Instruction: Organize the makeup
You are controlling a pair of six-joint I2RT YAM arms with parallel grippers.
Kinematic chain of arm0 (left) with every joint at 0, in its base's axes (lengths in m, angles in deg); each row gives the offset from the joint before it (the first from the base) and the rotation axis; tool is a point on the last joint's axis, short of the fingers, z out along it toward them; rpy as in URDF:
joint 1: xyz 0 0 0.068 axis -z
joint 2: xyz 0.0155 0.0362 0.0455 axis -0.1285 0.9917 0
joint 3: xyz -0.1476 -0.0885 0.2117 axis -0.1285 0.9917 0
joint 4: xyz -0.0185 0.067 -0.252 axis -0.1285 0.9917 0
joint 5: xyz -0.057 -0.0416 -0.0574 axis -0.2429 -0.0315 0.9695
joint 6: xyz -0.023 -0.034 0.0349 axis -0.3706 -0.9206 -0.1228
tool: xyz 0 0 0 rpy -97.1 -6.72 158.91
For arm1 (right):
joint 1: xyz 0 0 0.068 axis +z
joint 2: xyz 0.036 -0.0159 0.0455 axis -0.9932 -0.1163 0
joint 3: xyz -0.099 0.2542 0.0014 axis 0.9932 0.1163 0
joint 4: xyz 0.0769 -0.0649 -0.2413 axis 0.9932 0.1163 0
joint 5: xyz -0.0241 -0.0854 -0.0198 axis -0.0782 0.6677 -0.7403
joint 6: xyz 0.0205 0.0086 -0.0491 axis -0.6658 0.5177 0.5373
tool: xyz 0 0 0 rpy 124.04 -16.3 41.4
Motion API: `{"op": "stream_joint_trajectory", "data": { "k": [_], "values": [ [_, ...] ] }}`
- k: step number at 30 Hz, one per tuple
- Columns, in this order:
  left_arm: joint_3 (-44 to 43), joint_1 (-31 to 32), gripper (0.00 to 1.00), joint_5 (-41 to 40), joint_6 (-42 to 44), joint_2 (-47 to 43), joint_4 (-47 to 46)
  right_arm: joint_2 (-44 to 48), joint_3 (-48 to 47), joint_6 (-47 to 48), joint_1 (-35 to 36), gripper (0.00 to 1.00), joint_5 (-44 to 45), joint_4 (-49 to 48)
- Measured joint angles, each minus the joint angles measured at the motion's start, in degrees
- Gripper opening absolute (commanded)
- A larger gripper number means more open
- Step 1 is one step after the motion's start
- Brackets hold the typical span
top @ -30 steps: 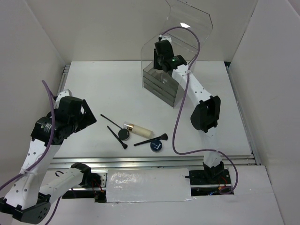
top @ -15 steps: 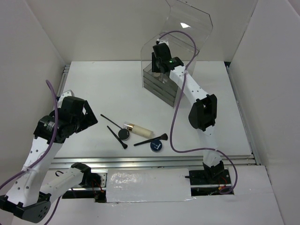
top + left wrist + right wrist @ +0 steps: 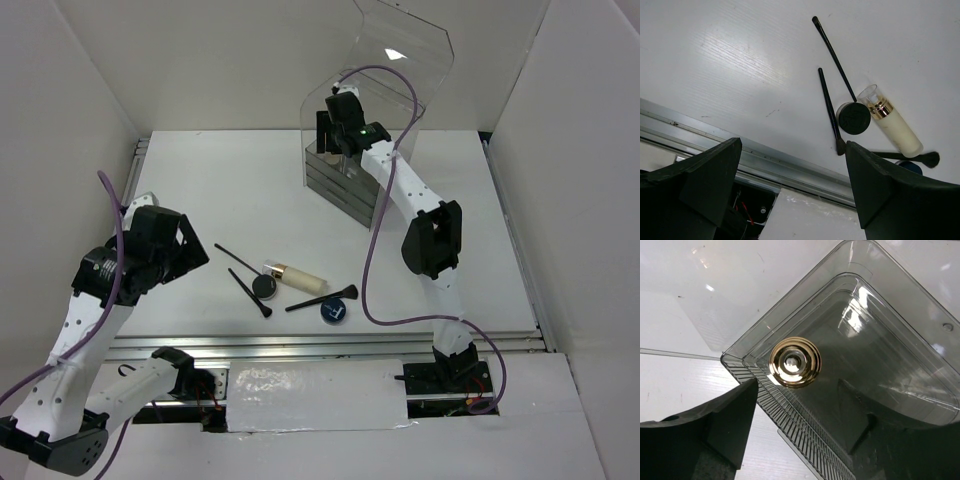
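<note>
The gold lipstick (image 3: 795, 361) stands upright in the top tray of the clear acrylic box (image 3: 880, 340). My right gripper (image 3: 797, 432) is open just above it, touching nothing; in the top view it (image 3: 335, 135) hovers over the box (image 3: 345, 192). On the table lie the cream tube (image 3: 300, 277) with a gold collar, a dark jar (image 3: 265, 286), a blue-topped jar (image 3: 334, 311) and three black brushes (image 3: 237, 258) (image 3: 250, 293) (image 3: 320, 298). My left gripper (image 3: 188, 255) is open and empty, left of them. Its wrist view shows the tube (image 3: 895, 130), the jar (image 3: 854, 118) and the brushes (image 3: 834, 55).
The box's clear lid (image 3: 400, 60) stands raised at the back. White walls close in the left, back and right. A metal rail (image 3: 330, 343) runs along the table's near edge.
My right gripper has shifted slightly left over the box. My left arm has shifted slightly. The makeup on the table has not moved.
</note>
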Motion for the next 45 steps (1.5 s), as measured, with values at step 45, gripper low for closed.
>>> {"op": "stream_joint_trajectory", "data": {
  "k": [45],
  "values": [
    [-4.0,13.0,0.99,12.1,-14.3,30.2,-7.5,49.3,39.5,-6.0,15.3,1.00,-8.0,12.7]
  ]
}}
